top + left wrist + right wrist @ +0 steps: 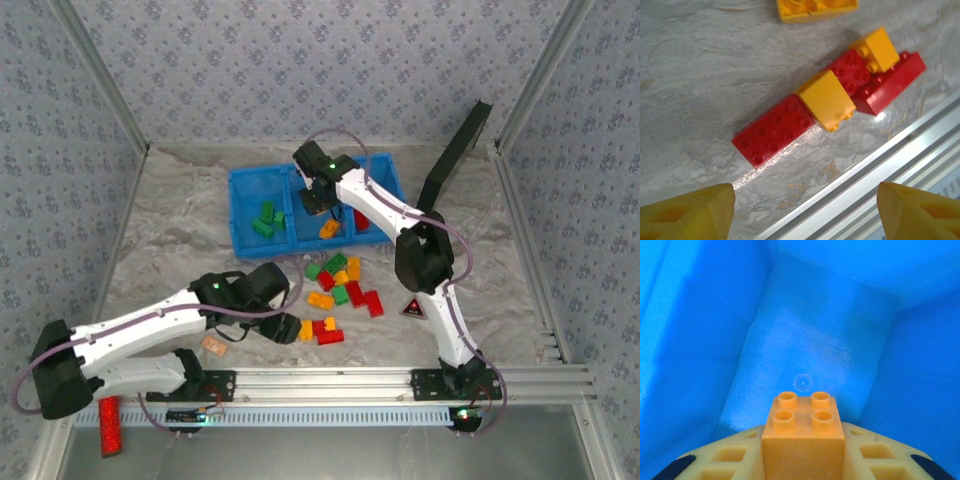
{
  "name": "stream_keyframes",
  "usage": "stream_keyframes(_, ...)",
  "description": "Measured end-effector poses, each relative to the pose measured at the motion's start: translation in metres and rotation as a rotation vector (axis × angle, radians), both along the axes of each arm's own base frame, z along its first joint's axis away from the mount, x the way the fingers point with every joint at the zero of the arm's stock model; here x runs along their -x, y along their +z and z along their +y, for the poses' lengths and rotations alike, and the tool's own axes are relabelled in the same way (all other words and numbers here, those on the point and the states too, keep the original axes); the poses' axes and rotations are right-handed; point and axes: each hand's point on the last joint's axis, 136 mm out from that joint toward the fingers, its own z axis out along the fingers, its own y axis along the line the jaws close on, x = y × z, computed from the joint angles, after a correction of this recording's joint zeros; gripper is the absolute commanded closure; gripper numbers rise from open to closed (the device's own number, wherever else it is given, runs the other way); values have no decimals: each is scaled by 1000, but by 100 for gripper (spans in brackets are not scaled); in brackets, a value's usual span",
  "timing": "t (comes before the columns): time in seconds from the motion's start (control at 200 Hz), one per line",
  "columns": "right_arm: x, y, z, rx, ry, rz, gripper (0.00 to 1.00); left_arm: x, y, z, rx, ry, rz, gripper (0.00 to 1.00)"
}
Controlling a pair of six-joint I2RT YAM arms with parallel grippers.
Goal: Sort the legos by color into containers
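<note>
Reaching from its bent elbow over the blue bin (250, 185), right claw (804, 440) pinching an orange lego (804, 415) at the middle compartment (310, 232), left arm (150, 330) stretched low, left claw (805, 210) spread over red and yellow legos (772, 131) on the surface (700, 75).

Blue-grey patterned walls (300, 60) around a grey marbled tabletop (170, 240), aluminium rail (330, 380) at its near edge.
</note>
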Motion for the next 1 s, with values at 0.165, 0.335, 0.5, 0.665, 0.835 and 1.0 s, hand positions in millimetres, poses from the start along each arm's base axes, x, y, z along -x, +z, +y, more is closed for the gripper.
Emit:
stream_keyframes(0.165,1,-8,1,-16,28,18,60,-12,19,-19,-9,-205,-143,24)
stream_keyframes(0.335,4,-15,2,-24,55,45,57,-18,19,-31,-21,-435,-296,23)
stream_keyframes(0.5,4,-23,3,-22,74,62,54,-8,-2,-28,-45,-613,-382,22)
stream_keyframes(0.665,6,-34,1,-16,77,86,49,-8,-2,-31,-25,-691,-469,21)
stream_keyframes(0.835,14,-48,-2,-16,82,111,39,-8,0,-44,10,-741,-525,21)
stream_keyframes(1.0,38,-28,-8,-64,113,117,31,0,-19,-49,-7,-801,-505,21)
